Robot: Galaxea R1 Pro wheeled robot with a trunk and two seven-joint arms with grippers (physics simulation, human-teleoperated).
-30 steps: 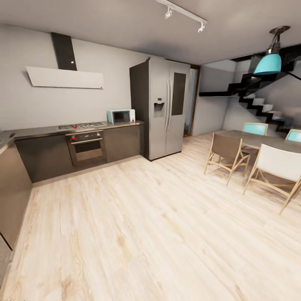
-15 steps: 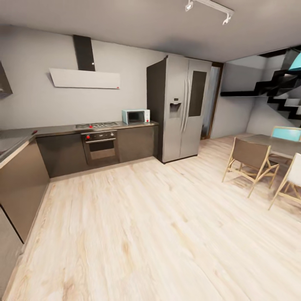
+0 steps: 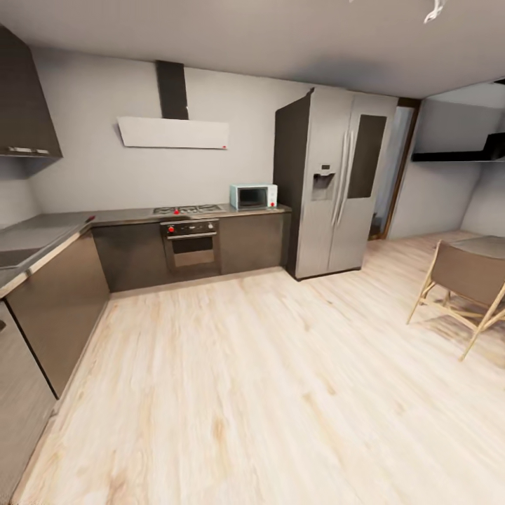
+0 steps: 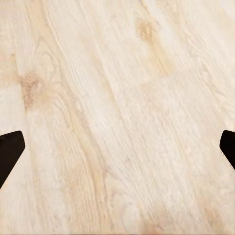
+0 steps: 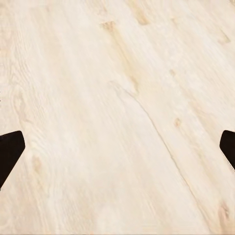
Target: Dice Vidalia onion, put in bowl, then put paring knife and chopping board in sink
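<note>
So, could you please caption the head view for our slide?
Kitchen approach: mint microwave on dark counter, steel double-door fridge, pale wood-plank floor.

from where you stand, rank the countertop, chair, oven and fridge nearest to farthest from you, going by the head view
1. countertop: nearest, running along the left side toward you.
2. chair: on the right, out on the wood floor.
3. oven and fridge: both against the far wall, too close to call. The oven is left of the fridge.
</note>
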